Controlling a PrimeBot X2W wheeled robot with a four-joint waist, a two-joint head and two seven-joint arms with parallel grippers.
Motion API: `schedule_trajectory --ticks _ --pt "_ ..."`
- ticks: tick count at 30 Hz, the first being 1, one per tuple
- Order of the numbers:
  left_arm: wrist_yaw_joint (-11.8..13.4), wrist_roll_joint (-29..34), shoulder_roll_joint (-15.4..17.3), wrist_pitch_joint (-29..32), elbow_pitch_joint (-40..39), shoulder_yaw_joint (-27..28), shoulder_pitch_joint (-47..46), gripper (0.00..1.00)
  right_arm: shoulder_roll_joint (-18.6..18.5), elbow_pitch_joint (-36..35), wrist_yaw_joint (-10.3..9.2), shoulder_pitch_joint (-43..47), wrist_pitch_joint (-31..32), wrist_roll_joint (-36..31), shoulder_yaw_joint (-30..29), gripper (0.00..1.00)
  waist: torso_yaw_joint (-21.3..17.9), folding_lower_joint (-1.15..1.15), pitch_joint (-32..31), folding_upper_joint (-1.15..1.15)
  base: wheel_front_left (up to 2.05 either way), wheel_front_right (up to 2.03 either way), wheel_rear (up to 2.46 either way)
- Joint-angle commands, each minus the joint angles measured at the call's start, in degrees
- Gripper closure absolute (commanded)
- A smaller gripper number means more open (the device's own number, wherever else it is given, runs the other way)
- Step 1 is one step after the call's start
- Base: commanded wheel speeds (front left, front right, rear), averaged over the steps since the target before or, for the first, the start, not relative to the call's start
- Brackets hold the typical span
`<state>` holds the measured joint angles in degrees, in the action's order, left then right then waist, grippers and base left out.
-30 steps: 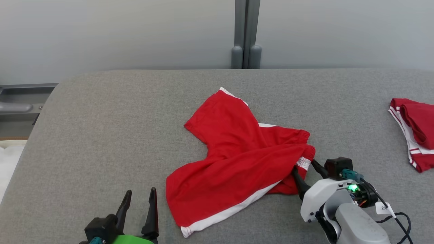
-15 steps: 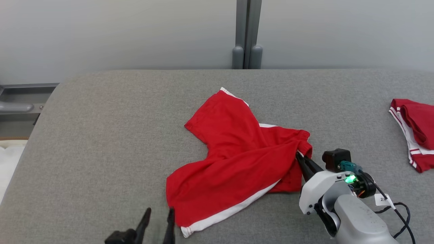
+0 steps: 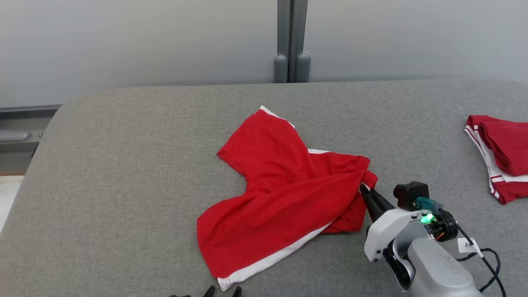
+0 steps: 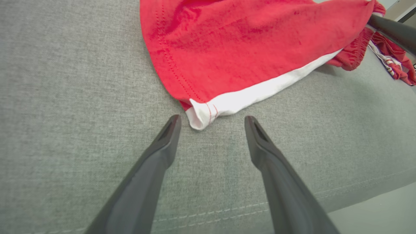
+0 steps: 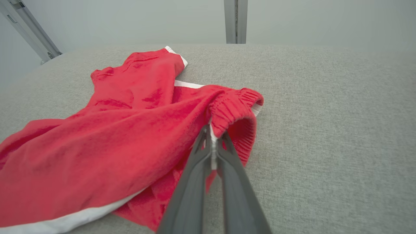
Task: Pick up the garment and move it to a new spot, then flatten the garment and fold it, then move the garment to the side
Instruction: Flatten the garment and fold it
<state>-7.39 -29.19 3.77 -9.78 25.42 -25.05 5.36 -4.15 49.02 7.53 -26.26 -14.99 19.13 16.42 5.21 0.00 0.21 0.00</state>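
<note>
Right fingers [image 5: 195, 175] are clamped pretty much all the way together on the shorts [image 3: 280, 194], pinching the edge by the ribbed waistband [image 5: 234, 104]. You can see a sliver of white trim squeezed between the two tips. The waistband bunches up right over the tips. The rest of the shorts spreads out from there, to the left of those fingers and away from them, lying creased on the grey tabletop [image 3: 123, 165]. One leg points off past the fingers toward the far edge, and the other runs over toward the left fingers [image 4: 162, 152].

Left fingers are spread wide with nothing in them, tips low over the tabletop. The white hem corner [image 4: 200, 117] of the near leg sits just ahead of the tips, in line with the gap between them and closer to the finger on the left of the wrist view. Can't tell if it's actually touching that tip.

There's also another red garment [image 3: 501, 161] lying well off to the right of the right fingers, apart from the shorts.
</note>
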Motion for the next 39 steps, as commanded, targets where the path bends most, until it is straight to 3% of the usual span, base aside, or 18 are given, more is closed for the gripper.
schedule_trajectory --ticks 1,16,17,19,20,21,22,29,39 --pt "-0.14 -0.88 0.21 -0.56 0.92 -0.31 -1.45 0.0 -0.03 -0.11 -0.09 0.98 -0.25 0.24 -0.03 1.0 -0.24 0.0 0.12 0.0 0.0 0.0 0.0" --pt "-0.16 -4.09 0.11 -4.08 8.57 -5.52 -8.26 0.0 0.26 -0.4 -0.09 -0.03 -0.26 -0.23 -0.18 1.0 -1.36 0.0 1.31 0.0 0.0 0.0 0.0" --pt "-0.16 -4.4 0.1 -4.22 9.09 -5.75 -8.71 0.25 0.28 -0.43 -0.09 -0.09 -0.26 -0.24 -0.18 1.0 -1.38 0.0 1.38 0.0 0.0 0.0 0.0" --pt "-0.16 -4.76 0.09 -4.48 9.9 -5.94 -9.55 0.58 0.3 -0.53 -0.09 -0.17 -0.26 -0.31 -0.14 1.0 -1.44 0.0 1.48 0.0 0.0 0.0 0.0" --pt "-0.16 -4.91 0.13 -4.62 10.23 -5.95 -9.85 0.68 0.31 -0.57 -0.09 -0.2 -0.26 -0.33 -0.12 1.0 -1.48 0.0 1.51 0.0 0.0 0.0 0.0" --pt "-0.16 -5.1 0.18 -4.88 10.56 -5.88 -10.16 0.88 0.32 -0.63 -0.09 -0.23 -0.26 -0.34 -0.12 1.0 -1.53 0.0 1.56 0.0 0.0 0.0 0.0" --pt "-0.16 -5.23 0.24 -5.01 10.71 -5.84 -10.37 1.0 0.33 -0.71 -0.09 -0.24 -0.26 -0.32 -0.14 1.0 -1.58 0.0 1.6 0.0 0.0 0.0 0.0" --pt "-0.16 -5.72 1.8 -5.4 6.79 -4.44 -11.21 1.0 -0.33 -2.03 -0.09 -0.54 -0.26 -0.58 -0.88 1.0 -1.73 0.0 1.59 0.0 0.0 0.0 0.0" --pt "-0.11 -0.26 9.4 -5.18 -7.46 -1.11 -16.64 1.0 -3.94 -8.13 -0.09 -1.28 -0.21 -0.27 2.18 1.0 -3.2 0.0 -0.6 0.0 0.0 0.0 0.0"
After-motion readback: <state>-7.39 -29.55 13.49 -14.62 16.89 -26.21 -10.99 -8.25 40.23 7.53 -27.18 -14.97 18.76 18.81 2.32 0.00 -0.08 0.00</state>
